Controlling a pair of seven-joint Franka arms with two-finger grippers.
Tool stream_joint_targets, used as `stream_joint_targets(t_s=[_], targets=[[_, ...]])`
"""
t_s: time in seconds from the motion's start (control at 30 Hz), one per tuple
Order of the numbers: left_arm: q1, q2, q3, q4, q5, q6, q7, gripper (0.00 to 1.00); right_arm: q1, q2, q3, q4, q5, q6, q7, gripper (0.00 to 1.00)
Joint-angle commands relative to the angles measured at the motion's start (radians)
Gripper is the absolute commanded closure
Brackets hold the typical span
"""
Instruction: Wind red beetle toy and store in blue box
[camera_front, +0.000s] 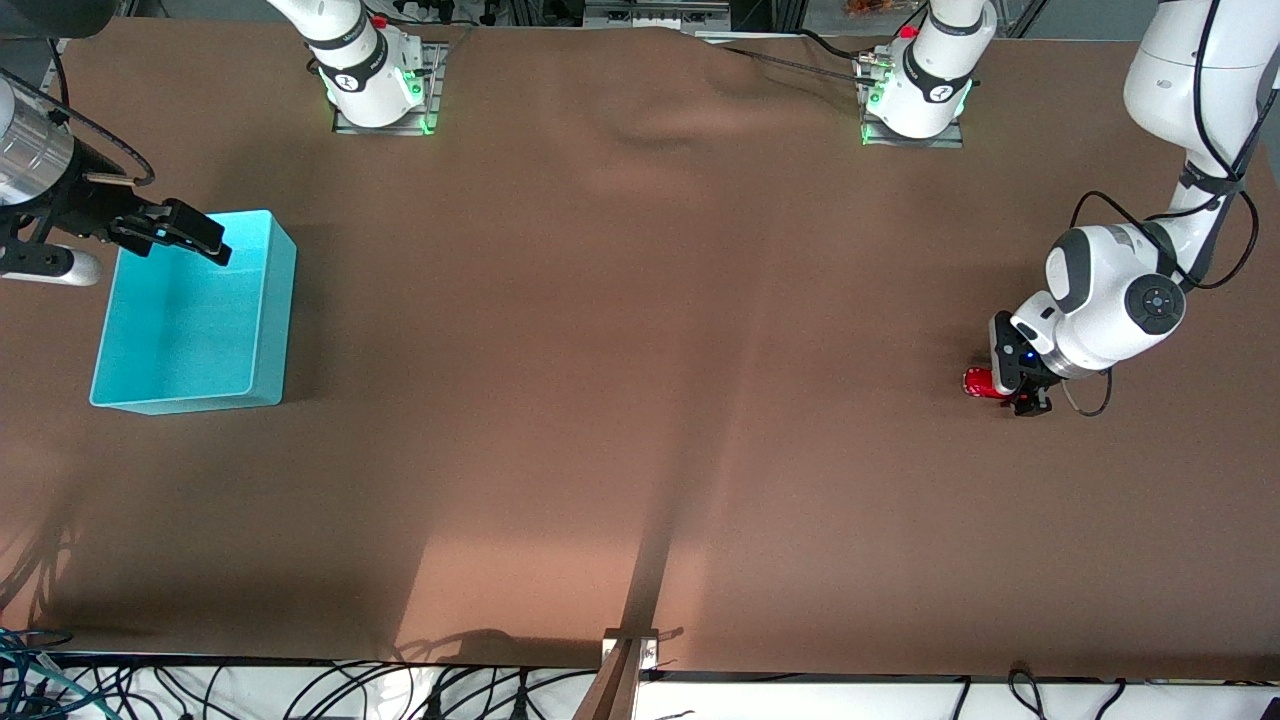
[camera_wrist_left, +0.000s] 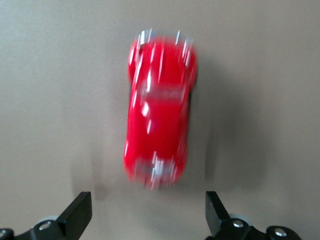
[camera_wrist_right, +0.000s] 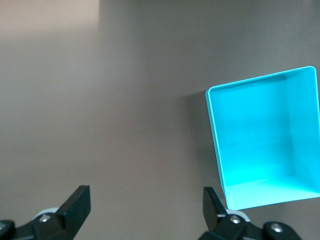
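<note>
We find the small glossy red beetle-shaped toy car (camera_front: 981, 384) standing on the brown table covering (camera_front: 640, 400) toward the left arm's end of the table. In the left wrist view the toy car (camera_wrist_left: 159, 119) appears blurred; it lies on the covering ahead of the two black fingertips (camera_wrist_left: 80, 212), which stand wide apart and do not touch it. The left gripper (camera_front: 1020, 385) is low over the table, just beside the car, jaws spread and holding nothing.

The light turquoise-blue rectangular plastic bin (camera_front: 270, 300) sits toward the right arm's end of the table, well apart from the car, open top upward. We see nothing inside it in the front view or in the right wrist view, where the bin (camera_wrist_right: 300, 195) shows its bare floor.

The right gripper (camera_front: 170, 232) hangs above the bin's rim nearest the robots' bases. Its black fingers (camera_wrist_right: 77, 202) are fully parted and hold nothing. The right arm waits there.
</note>
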Motion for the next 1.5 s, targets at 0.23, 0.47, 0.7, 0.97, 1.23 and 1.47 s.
stream_joint_targets(t_s=[0.23, 0.47, 0.7, 0.97, 1.23, 1.47], targets=[[0.012, -0.011, -0.004, 0.014, 0.020, 0.001, 0.005, 0.00, -0.006, 0.006, 0.002, 0.022, 0.009, -0.015, 0.001, 0.00], [0.027, -0.034, -0.004, 0.017, 0.020, 0.001, 0.003, 0.00, -0.006, 0.006, 0.003, 0.022, 0.007, -0.015, 0.001, 0.00], [0.030, -0.075, -0.005, 0.022, -0.009, -0.002, -0.014, 0.00, -0.006, 0.006, 0.003, 0.020, 0.007, -0.015, 0.001, 0.00], [0.035, -0.180, -0.004, 0.037, -0.240, -0.059, -0.034, 0.00, -0.006, 0.006, 0.003, 0.020, 0.009, -0.015, 0.001, 0.00], [0.032, -0.258, 0.002, 0.043, -0.283, -0.151, -0.097, 0.00, -0.006, 0.006, 0.002, 0.022, 0.009, -0.015, 0.001, 0.00], [0.001, -0.356, 0.012, 0.042, -0.284, -0.281, -0.351, 0.00, -0.006, 0.006, 0.002, 0.022, 0.009, -0.015, 0.001, 0.00]])
